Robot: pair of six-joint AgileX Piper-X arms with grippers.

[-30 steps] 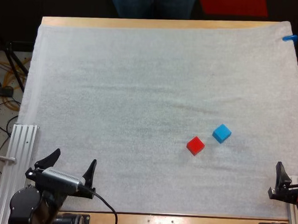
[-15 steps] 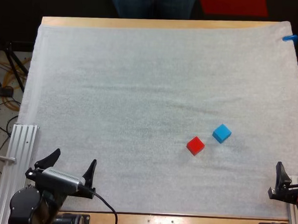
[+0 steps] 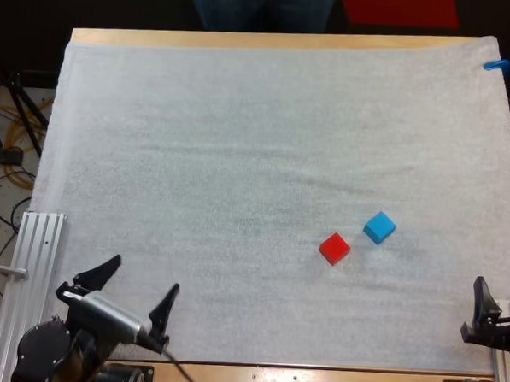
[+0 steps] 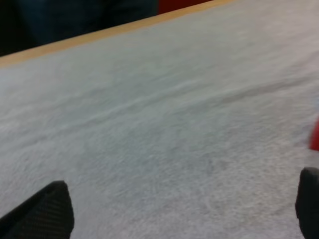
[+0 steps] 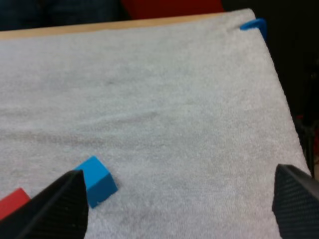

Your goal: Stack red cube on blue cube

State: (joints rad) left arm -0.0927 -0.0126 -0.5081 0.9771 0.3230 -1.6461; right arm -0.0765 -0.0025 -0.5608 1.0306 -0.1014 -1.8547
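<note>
Cubes lie right of centre on the white mat [image 3: 241,139]; the red cube [image 3: 335,247] sits just left of and nearer than the blue cube [image 3: 380,227], the two apart and neither held. Left gripper [image 3: 144,275] hangs at the near left edge, fingers spread wide over bare mat; right gripper [image 5: 177,204] hangs at the near right edge, fingers likewise spread and clear of both cubes.

White mat [image 3: 240,156] on wooden table [image 3: 246,42], metal rail [image 3: 33,265] beside it, a person's legs [image 3: 263,7] beyond the far edge.
</note>
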